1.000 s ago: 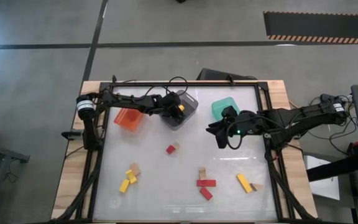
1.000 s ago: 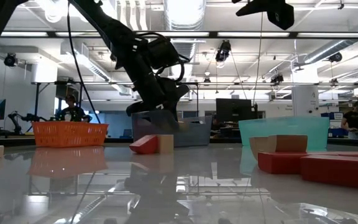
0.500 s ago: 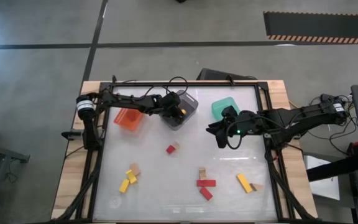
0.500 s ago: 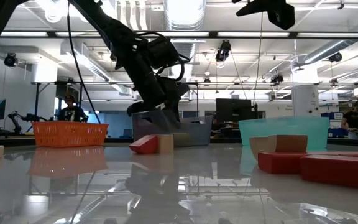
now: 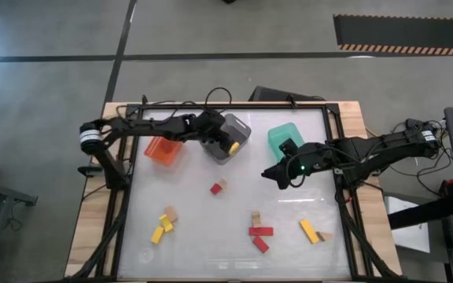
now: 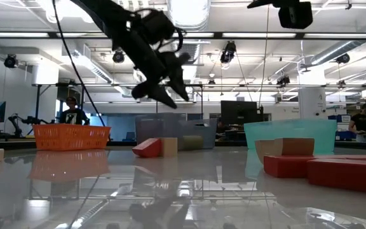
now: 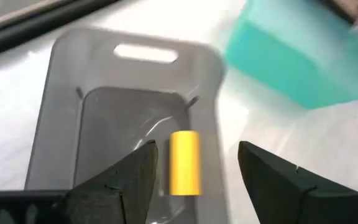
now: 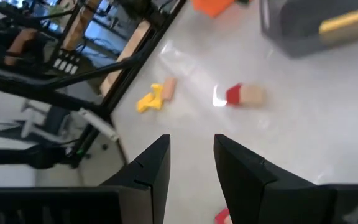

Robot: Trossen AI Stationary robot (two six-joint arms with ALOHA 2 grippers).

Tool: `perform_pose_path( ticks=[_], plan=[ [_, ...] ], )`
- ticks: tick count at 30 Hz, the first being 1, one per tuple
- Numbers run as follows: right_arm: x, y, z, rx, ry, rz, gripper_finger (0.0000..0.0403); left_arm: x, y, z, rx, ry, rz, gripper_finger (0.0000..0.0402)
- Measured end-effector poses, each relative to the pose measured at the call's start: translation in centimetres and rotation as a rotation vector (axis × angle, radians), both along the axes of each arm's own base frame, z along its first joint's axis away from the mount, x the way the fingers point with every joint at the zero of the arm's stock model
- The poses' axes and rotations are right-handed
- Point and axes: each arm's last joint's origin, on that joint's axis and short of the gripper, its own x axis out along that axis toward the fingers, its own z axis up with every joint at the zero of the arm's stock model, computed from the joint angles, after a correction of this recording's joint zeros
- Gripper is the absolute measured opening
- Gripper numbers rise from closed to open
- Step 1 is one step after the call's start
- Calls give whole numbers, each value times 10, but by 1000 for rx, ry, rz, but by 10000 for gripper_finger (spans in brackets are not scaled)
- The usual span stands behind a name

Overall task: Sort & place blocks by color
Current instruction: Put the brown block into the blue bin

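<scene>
From above, you are watching the left gripper (image 5: 213, 128) hanging over the grey bin (image 5: 228, 138), with a yellow block (image 5: 233, 147) lying inside that bin. The right gripper (image 5: 278, 174) is waiting over bare table (image 5: 289, 236) below the green bin (image 5: 283, 136). The loose blocks (image 5: 259, 233) are lying in small clusters across the near half, and the orange bin (image 5: 162, 149) is sitting beside the grey one.

From table height, you are seeing the left gripper (image 6: 161, 86) raised clear above the grey bin (image 6: 176, 133), its fingers parted and nothing between them.

Through the left wrist camera, you are looking down past open fingers (image 7: 129, 180) at the yellow block (image 7: 184, 162) resting on the bin floor, touching neither finger. This drop looks done.

Through the right wrist camera, the fingers (image 8: 148, 171) are standing a little apart with nothing between them, pointing toward a red and tan pair (image 8: 244, 94).

Next, you are probably picking another loose block; that calls for lowering an open gripper squarely over one piece without nudging its neighbour.
</scene>
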Motion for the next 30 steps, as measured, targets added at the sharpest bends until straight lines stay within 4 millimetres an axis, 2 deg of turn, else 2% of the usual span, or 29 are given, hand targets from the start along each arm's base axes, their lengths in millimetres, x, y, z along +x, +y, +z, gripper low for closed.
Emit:
perform_pose_path(
  ticks=[5,11,19,23,30],
  plan=[
    [0,3,0,119,19,33,114,-10,-16,33,25,-95,-39,208],
    [-1,5,0,212,44,73,114,-22,-44,67,52,-215,-115,208],
    [0,13,-3,324,84,59,114,-31,-85,90,75,-285,-250,208],
    [9,25,-9,358,123,60,114,-36,-94,97,126,-297,-312,208],
    [43,43,-21,370,301,16,114,-52,-100,114,108,-359,-410,208]
  ],
)
